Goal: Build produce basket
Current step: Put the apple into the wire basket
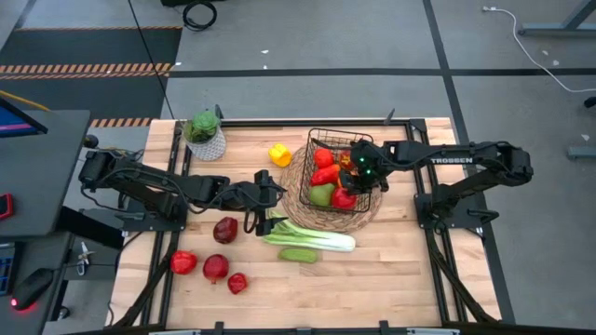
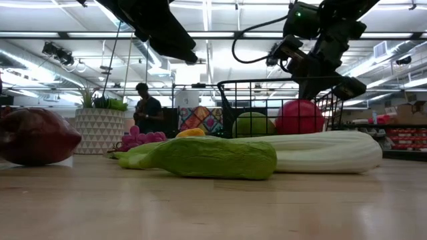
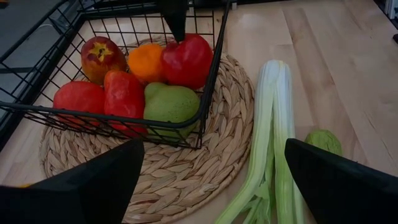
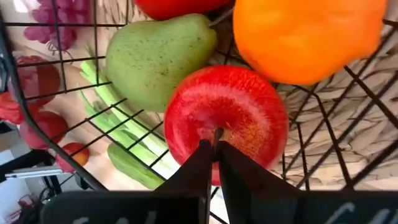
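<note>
- High view: the right tool [image 1: 358,177] is reaching down inside the basket [image 1: 314,141], which is sitting on the mat [image 1: 368,216] toward the surface's far right. The left tool [image 1: 253,197] is hanging near the middle of the surface, just beside the leek [image 1: 312,237], with the cucumber [image 1: 299,254] in front of it. Three apples [image 1: 224,230] and a red pepper are lying toward the near left corner and a yellow pepper [image 1: 278,154] is sitting near the far edge, so most of the job is remaining. Risk: with both arms this close, a left reach toward the basket could be clipping the right arm.
- Low view: the leek [image 2: 313,151] and cucumber [image 2: 207,158] are lying in front of the basket [image 2: 230,100]. A rising right tool could be catching the wire rim and dragging the basket off the mat.
- Left wrist view: the left fingers [image 3: 87,183] are standing spread wide, empty, aiming between the basket [image 3: 211,68] and the leek [image 3: 273,118]. A low approach could be rolling the leek away.
- Right wrist view: the right fingers [image 4: 202,168] are pressed together, tips touching an apple [image 4: 227,121] beside a pear [image 4: 158,56] and an orange [image 4: 308,34] pepper, apparently gripping nothing. Pushing down could be wedging the fruit against the wires.
</note>
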Available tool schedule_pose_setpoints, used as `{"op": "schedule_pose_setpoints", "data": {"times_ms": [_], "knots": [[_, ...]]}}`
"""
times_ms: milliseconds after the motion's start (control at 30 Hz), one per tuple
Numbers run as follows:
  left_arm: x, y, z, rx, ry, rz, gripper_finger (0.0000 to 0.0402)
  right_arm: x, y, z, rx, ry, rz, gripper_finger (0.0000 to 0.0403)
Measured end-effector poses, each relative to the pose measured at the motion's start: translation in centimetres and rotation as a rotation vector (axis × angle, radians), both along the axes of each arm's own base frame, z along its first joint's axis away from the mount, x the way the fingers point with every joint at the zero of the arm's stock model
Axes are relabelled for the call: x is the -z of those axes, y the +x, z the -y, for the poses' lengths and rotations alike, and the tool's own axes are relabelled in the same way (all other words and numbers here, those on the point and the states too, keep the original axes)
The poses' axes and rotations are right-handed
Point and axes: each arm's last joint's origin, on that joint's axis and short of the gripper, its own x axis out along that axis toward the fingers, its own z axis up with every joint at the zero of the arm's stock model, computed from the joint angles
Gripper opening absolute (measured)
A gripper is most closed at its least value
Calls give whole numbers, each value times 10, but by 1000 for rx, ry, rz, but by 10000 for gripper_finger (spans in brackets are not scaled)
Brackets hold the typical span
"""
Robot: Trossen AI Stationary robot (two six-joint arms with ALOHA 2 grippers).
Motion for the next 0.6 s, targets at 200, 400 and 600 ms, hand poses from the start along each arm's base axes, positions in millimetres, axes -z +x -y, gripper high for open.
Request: {"op": "schedule_pose_setpoints", "data": {"times_ms": [200,400,600], "knots": [[0,0,0,0,1,0,396,-2,3,1,-1,-12,43,32],[0,0,0,0,0,0,396,-4,6,2,-1,-20,70,32],[0,0,0,0,1,0,396,-3,6,4,43,-96,53,32]]}}
